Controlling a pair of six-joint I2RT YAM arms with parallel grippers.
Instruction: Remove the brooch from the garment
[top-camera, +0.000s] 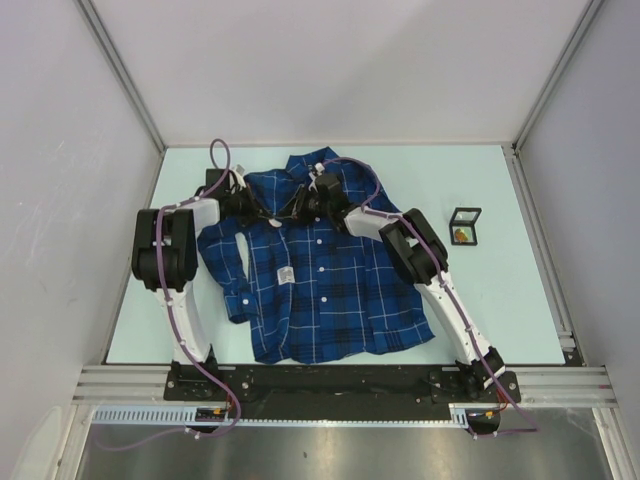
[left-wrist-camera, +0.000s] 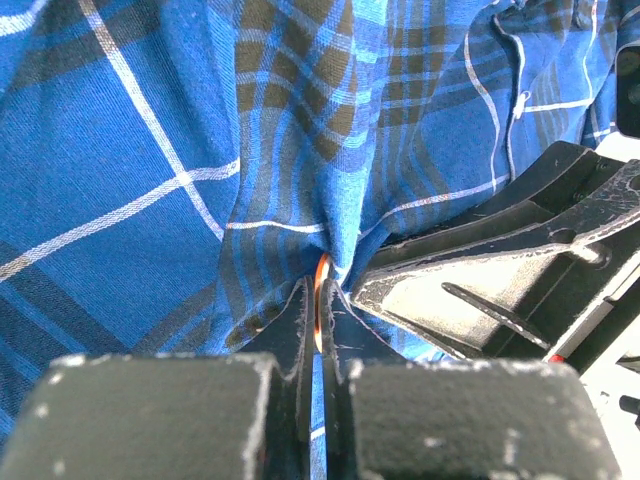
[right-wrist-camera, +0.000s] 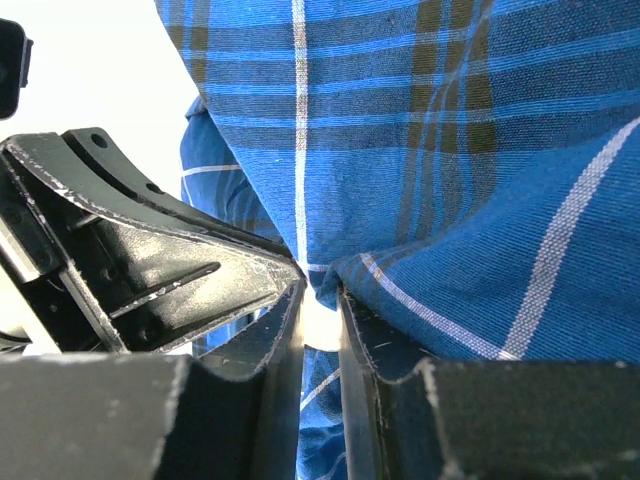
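The dark blue plaid shirt lies flat on the table, collar at the far side. Both grippers meet near its collar. My left gripper is shut on a thin orange brooch, which shows edge-on between its fingertips against a puckered fold of fabric. My right gripper comes in from the other side, its fingers touching the left ones. In the right wrist view the right gripper is nearly closed, pinching a fold of the shirt at its tips. The brooch is just visible in the top view.
A small open black box with something orange inside stands on the table to the right of the shirt. A white tag sits on the shirt front. Grey walls enclose the table on three sides.
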